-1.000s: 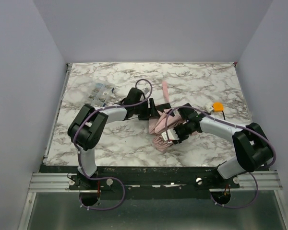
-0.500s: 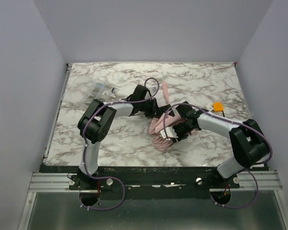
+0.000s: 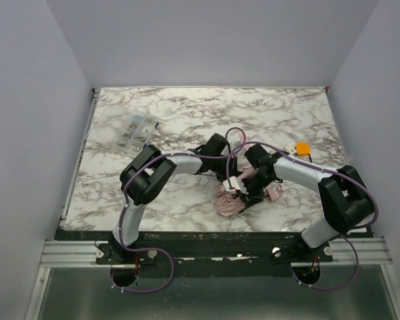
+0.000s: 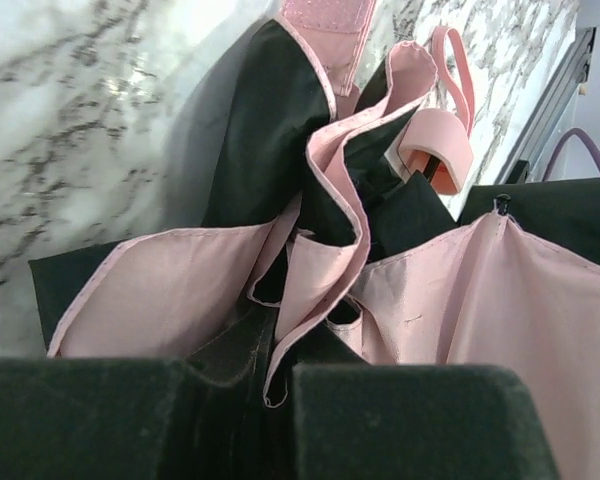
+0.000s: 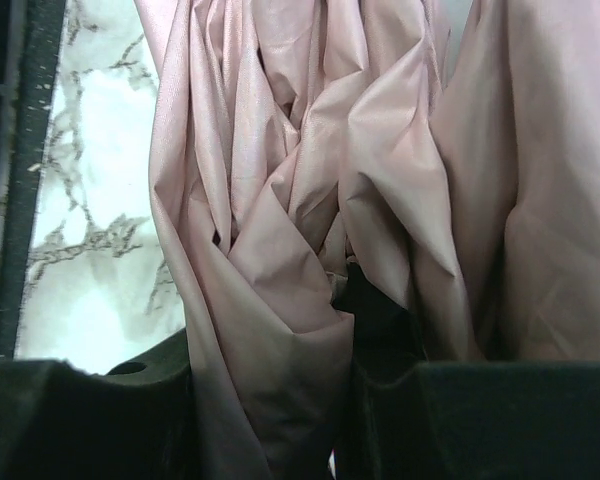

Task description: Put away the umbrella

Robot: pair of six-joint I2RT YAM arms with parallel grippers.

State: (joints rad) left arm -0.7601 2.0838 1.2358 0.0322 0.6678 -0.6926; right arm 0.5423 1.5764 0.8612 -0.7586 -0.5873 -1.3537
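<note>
Left gripper point(image 4: 270, 372): pads together on a hem of the umbrella point(image 3: 228, 203), pink edge and black lining pinched between them. Right gripper point(image 5: 280, 378): clamped on a bunched fold of the pink cloth.

Position: the umbrella lies on the table point(image 3: 187, 113), directly between and under the two grippers, which nearly meet over it.

Reason for the hold (judged): each gripper takes loose canopy from its own side, gathering the cloth in towards the shaft so it can be wrapped.

Axis: the handle point(image 4: 435, 150) and strap point(image 4: 458, 70) lie beyond the left fingertips, so the long axis seems to run away from that gripper. From above, the arms hide too much to confirm this.
</note>
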